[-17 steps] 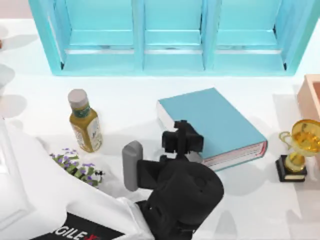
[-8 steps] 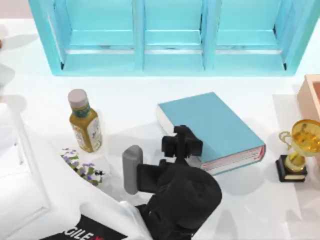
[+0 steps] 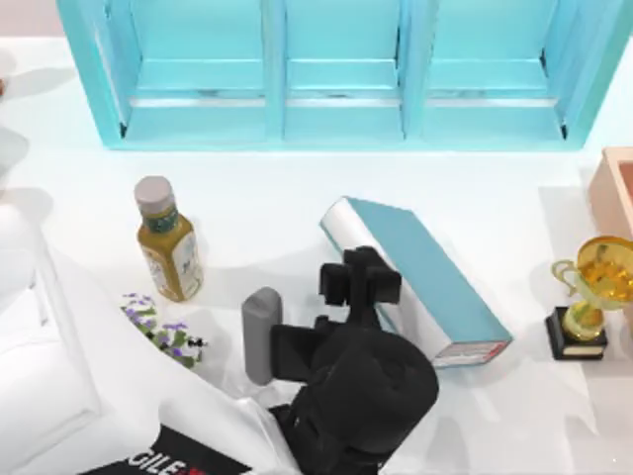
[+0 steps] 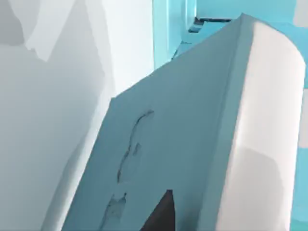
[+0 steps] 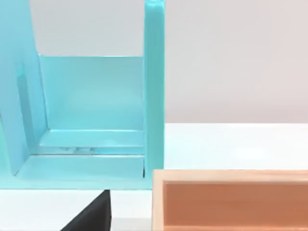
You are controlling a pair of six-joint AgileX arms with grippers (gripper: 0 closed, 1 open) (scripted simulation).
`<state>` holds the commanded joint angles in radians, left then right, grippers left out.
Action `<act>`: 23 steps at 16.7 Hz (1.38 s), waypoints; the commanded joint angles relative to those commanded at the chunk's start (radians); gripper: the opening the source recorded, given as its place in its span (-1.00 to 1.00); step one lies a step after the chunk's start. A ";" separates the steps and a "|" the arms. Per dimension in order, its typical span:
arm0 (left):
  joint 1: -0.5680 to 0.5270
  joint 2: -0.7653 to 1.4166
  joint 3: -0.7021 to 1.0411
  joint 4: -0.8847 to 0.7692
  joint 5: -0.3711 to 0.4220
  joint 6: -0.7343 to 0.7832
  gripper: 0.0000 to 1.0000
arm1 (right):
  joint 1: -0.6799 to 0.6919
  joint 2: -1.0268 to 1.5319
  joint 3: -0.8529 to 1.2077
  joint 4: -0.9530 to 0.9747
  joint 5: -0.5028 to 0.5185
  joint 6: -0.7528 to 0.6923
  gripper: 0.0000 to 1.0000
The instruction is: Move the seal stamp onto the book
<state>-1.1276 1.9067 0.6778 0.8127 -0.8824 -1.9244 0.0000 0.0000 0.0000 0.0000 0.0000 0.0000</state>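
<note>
At the table's [image 3: 257, 188] middle, the book [image 3: 435, 282] is tipped up on one long edge, leaning. Its long axis runs from far-left, by the teal shelf unit [image 3: 336, 74], to near-right, where the red-and-white label faces the gold trophy [image 3: 591, 292]. The left gripper [image 3: 358, 282] sits against the book's near-left side, about midway along it. The left wrist view has the teal cover rearing up close in front.

Whether the left gripper is clenched or released, I cannot tell, and I cannot place the seal stamp. With the book leaning like this, no flat cover faces up to take a stamp, so the task looks off course.

The left arm is much the nearer. The right arm is idle at the far right.
</note>
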 joint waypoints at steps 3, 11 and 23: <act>0.000 0.000 0.000 0.000 0.000 0.000 0.96 | 0.000 0.000 0.000 0.000 0.000 0.000 1.00; 0.000 0.000 0.000 0.000 0.000 0.000 1.00 | 0.000 0.000 0.000 0.000 0.000 0.000 1.00; -0.325 -0.086 0.025 -0.564 -0.189 -0.477 1.00 | 0.000 0.000 0.000 0.000 0.000 0.000 1.00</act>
<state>-1.4526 1.8204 0.7028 0.2483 -1.0712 -2.4012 0.0000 0.0000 0.0000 0.0000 0.0000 0.0000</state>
